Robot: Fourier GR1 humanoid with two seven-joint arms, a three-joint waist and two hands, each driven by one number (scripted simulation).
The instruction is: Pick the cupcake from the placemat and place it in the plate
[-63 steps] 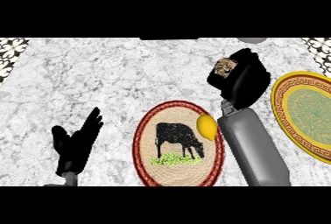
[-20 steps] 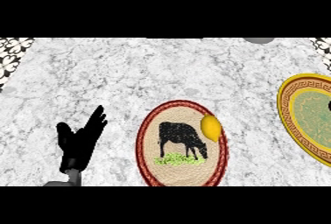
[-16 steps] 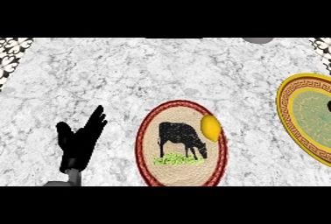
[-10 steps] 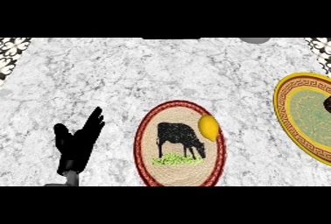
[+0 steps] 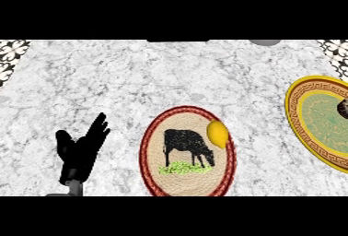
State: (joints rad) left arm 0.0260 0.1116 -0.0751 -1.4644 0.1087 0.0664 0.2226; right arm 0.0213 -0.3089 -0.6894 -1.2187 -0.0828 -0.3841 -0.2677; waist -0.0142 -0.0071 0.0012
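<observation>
A dark cupcake (image 5: 342,108) sits on the plate (image 5: 304,120) at three o'clock; light and crumbly, best held by its sides. Left hand (image 5: 78,150) rests at eight o'clock, fingers spread.

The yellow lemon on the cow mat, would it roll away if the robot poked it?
Probably a little. The lemon looks rounded and smooth, so a poke could set it wobbling. It sits at the placemat's right edge, so it might roll onto the counter. It looks firm, not squishy.
</observation>
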